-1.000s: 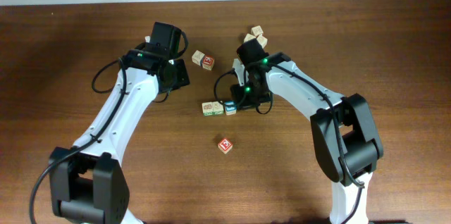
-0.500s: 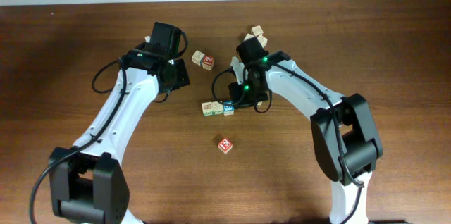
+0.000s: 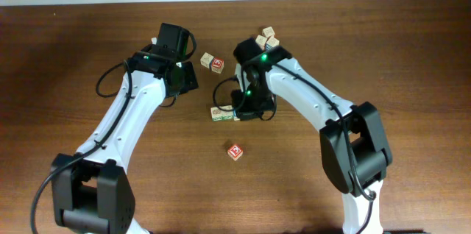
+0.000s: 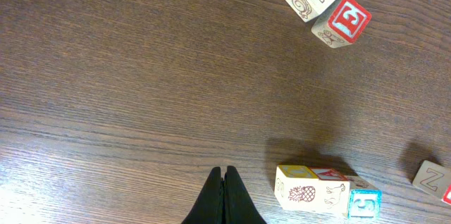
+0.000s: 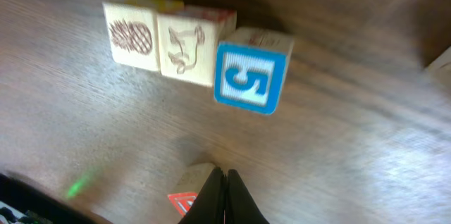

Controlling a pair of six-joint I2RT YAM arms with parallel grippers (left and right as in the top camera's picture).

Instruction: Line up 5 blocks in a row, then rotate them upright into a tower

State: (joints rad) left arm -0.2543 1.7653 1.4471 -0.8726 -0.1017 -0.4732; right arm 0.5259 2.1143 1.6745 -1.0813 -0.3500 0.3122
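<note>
A row of wooden letter blocks [image 3: 219,114] lies at the centre of the overhead frame, partly under the right arm. The right gripper [image 5: 223,194], jaws clenched on nothing, hangs near the blue 5 block [image 5: 250,75] at the row's end, probably pinched into a blunt pusher. The left gripper [image 4: 223,194], also clenched and empty, hovers to the row's left in its wrist view, leaving room.

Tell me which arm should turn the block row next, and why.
Right. The right fingers, shut, hover close to the blue 5 block at the end of the row, that arm reaching over it. The left fingers, also shut, sit farther off over bare table.
</note>
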